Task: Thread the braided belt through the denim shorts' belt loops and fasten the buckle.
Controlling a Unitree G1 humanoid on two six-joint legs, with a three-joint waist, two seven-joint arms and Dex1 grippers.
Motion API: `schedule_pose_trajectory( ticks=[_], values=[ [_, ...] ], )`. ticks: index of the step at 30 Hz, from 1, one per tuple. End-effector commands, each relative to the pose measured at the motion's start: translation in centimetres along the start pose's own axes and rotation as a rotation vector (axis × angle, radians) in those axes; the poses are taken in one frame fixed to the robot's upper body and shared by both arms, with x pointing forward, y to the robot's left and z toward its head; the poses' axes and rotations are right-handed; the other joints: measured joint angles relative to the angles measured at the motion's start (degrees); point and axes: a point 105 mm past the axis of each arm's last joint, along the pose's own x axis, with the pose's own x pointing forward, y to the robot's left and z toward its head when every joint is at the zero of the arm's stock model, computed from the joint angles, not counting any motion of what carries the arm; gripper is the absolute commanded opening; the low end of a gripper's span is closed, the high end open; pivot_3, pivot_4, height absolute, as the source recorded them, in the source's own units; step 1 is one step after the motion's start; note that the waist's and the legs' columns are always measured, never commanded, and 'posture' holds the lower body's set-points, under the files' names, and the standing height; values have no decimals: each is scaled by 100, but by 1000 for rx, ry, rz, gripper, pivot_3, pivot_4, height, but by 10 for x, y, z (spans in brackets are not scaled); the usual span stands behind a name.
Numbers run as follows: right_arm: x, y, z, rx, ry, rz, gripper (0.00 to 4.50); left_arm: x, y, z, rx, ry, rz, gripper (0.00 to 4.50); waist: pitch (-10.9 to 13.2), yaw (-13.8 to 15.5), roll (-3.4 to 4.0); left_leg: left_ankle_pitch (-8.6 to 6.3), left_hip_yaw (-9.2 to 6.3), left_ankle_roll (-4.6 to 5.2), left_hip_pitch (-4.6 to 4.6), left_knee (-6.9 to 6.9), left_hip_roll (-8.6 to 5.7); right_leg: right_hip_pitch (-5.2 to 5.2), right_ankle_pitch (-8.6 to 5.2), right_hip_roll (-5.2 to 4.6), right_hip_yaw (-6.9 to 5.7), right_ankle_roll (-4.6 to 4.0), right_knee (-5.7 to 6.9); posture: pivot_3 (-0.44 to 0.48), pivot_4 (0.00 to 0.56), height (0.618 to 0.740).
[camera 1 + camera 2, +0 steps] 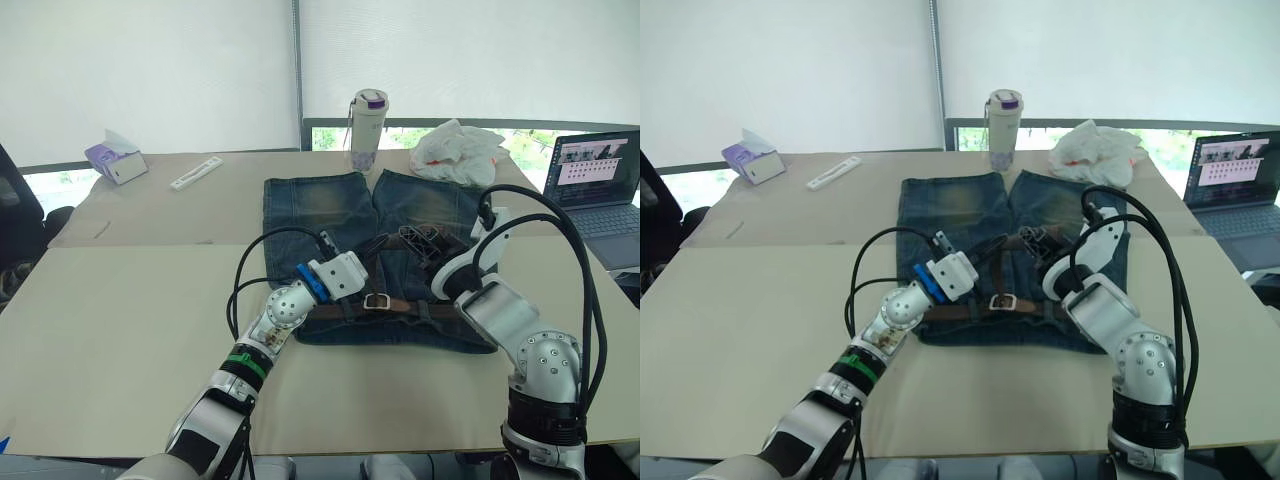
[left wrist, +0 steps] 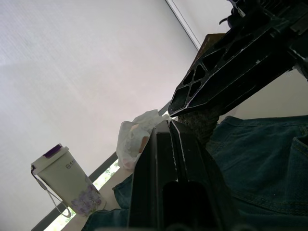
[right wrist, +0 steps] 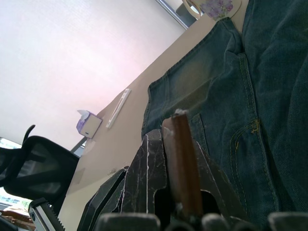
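The braided belt [image 1: 400, 304] lies crosswise along the waistband of the denim shorts [image 1: 315, 205] on the counter [image 1: 120, 300], its free tip pinched in the right tool [image 1: 420, 243], just beside the left tool [image 1: 385, 247], whose fingers look pressed together.

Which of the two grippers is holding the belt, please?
The right gripper: the brown belt stands clamped between its fingers in its wrist view. The left gripper has its fingers pressed together with no strap showing between them.

Head pair overlooks the table [image 1: 120, 330]; wrist cameras skim close.
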Motion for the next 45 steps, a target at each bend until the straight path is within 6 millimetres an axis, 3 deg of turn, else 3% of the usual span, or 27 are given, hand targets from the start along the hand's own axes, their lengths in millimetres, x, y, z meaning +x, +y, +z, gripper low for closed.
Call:
schedule_pose_trajectory(
  ticks=[1,3,10,17,23,27,31,37,38,44,45],
  values=[
    [-4,15,8,-9,-40,57,0,0,17,2,-189,-20,95,535,0,-2,0,0,0,0,0,0,1,0,0,0,0,0,0,0,150,740],
    [-4,15,8,-9,-41,55,0,-1,20,3,-258,-23,88,1159,0,-11,0,0,-1,0,0,0,2,-1,0,0,0,0,0,0,150,740],
    [-2,14,7,-8,-39,44,0,-5,26,5,-342,-7,29,4435,0,-27,0,0,1,0,-1,0,-1,-5,0,4,0,0,2,0,150,740],
    [-1,13,6,1,-39,29,0,-2,1,8,-3,43,-185,4476,0,-8,1,0,1,0,-1,0,-1,-5,1,3,0,-1,0,0,150,740],
    [-1,14,6,4,-43,28,0,6,-2,2,210,73,-155,4476,0,6,1,0,-3,0,-3,0,0,-4,1,-1,2,-1,-2,0,150,740],
    [-1,15,6,4,-43,30,0,9,-1,-1,254,73,-102,4476,0,-8,1,0,-5,0,-1,-3,0,-6,1,0,2,-1,-1,0,150,740],
    [-1,15,6,5,-44,30,0,9,2,2,283,49,-75,3229,0,-7,1,0,-4,0,-7,-5,1,-17,1,1,3,-1,5,0,150,740],
    [-1,17,5,2,-36,41,0,10,0,3,292,33,-82,368,-1,3,2,2,-2,1,-23,-4,0,-31,1,0,4,-2,9,0,150,740],
    [-1,17,4,2,-35,42,0,10,0,3,291,32,-80,133,-1,2,2,2,-2,1,-27,-3,0,-37,2,-1,4,-3,10,0,150,740],
    [-2,18,4,-9,-34,52,0,10,-3,2,280,30,-82,133,-1,-1,2,4,1,3,-28,-4,0,-44,2,0,7,-4,16,0,150,740],
    [-3,18,4,-19,-36,54,441,10,-2,2,277,32,-82,46,-1,0,2,4,1,3,-29,-4,0,-44,2,0,7,-4,16,0,150,740]
  ],
)
